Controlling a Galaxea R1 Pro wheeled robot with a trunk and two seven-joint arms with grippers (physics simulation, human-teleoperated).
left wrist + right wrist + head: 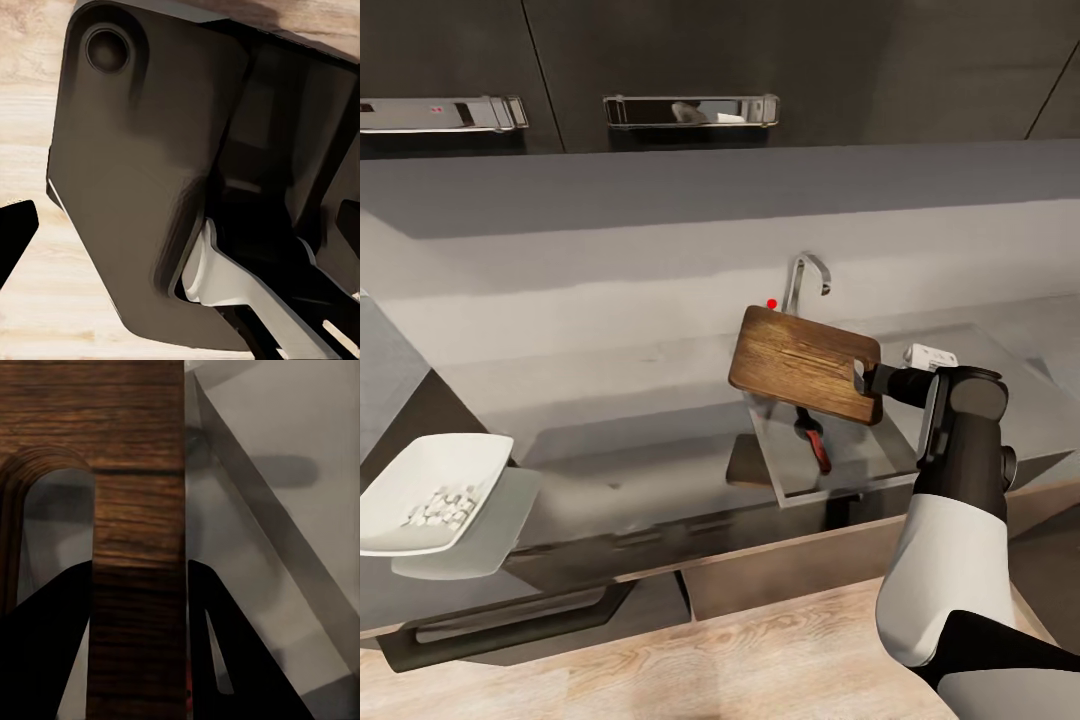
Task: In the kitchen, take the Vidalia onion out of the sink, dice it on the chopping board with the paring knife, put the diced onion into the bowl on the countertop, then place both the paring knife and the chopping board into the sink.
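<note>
Bowl [430,490] with diced onion [442,506] sits far out at my 9 o'clock on the countertop [660,360]. My left gripper: can't tell its state. Chopping board [805,365] hangs over the sink [830,465], long axis running 9 to 3, my right gripper [872,378] clamped on its handle end. Paring knife [812,436] lies in the basin directly beneath. Open room below; tap [807,275] close at 12.

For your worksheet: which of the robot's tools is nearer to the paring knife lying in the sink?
Right. The right tool holds the chopping board just above the paring knife; the left tool isn't seen near it.
</note>
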